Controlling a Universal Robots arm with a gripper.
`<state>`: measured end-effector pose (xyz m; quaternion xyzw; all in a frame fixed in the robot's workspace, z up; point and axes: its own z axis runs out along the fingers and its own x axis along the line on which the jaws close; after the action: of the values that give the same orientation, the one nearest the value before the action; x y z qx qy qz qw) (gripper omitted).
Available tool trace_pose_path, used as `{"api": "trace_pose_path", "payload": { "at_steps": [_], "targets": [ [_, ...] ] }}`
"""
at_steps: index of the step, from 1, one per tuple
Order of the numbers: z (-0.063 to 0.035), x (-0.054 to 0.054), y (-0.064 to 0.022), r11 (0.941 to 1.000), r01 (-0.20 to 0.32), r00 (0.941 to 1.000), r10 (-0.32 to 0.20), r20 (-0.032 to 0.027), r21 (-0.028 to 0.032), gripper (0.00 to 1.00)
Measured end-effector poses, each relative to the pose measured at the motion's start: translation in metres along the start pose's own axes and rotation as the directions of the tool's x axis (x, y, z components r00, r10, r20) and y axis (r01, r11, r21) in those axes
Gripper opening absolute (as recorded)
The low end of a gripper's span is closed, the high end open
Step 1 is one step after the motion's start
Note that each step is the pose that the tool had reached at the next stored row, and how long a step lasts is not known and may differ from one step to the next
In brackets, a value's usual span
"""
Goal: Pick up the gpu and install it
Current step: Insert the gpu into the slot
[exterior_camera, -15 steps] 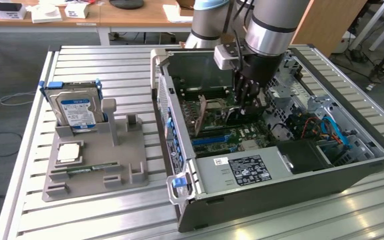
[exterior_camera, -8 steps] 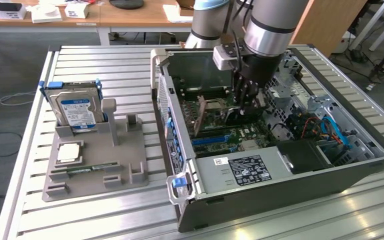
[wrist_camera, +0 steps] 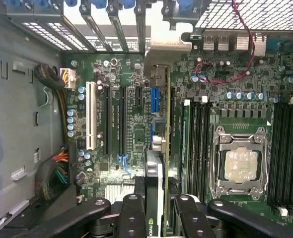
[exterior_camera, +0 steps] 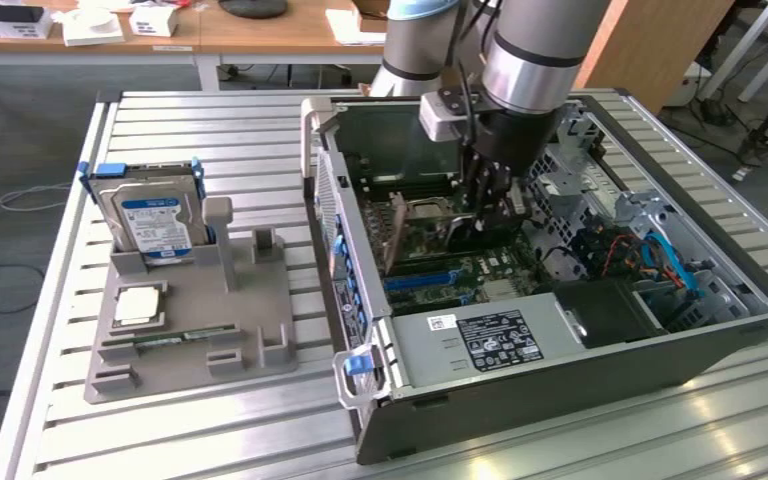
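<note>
Gripper [wrist_camera: 156, 218] clamps the gpu [wrist_camera: 154, 183] on edge, upright over the motherboard [wrist_camera: 94, 171], likely so its connector edge meets a slot.

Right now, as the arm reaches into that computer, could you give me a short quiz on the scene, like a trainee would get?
1. True or false: the hard drive stands in the grey holder, beside the computer.
2. What do the fingers hold? A) the hard drive B) the gpu C) a screwdriver
3. Fill in: the gpu is held inside the open computer ___.

Key: 1 true; 2 B; 3 case.
</note>
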<state>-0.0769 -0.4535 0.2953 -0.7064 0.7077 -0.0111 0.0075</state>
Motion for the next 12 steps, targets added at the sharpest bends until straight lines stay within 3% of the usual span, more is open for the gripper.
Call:
{"api": "trace_pose_path", "payload": {
  "at_steps": [12],
  "targets": [
    [0.0004, 0.0001, 0.0071, 1.0000, 0.001, 1.0000, -0.001, -0.0002, 0.0020, 0.27]
  ]
}}
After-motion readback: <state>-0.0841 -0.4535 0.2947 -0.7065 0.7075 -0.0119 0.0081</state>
